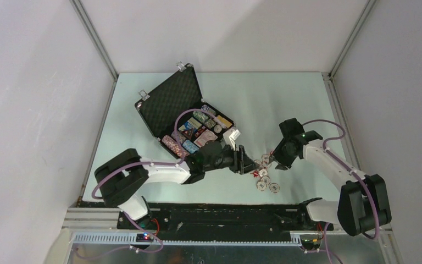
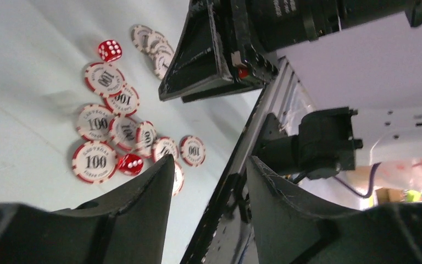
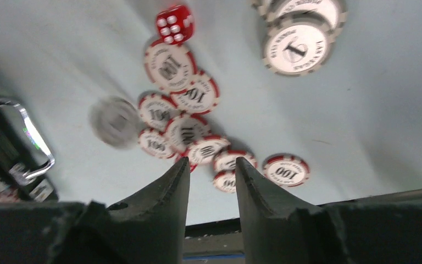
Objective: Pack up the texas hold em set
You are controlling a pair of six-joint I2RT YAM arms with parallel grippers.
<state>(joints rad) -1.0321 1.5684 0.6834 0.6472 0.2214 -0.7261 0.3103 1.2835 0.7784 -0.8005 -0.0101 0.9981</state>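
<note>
Nearest the arm bases, red-and-white 100 chips (image 3: pixel 168 69) lie scattered flat on the pale worktop (image 1: pixel 286 104), with two red dice (image 2: pixel 130 164) among them. The left gripper (image 2: pixel 210 165) and right gripper (image 3: pixel 212 165) flank the cluster. The left jaws stand wide and the right jaws narrowly parted, both holding nothing. A blurred grey disc (image 3: pixel 114 121) beside the chips may be another chip. Farther back on the left, the black case (image 1: pixel 170 102) lies open, lid tilted up, its tray holding multicoloured chips (image 1: pixel 198 129).
</note>
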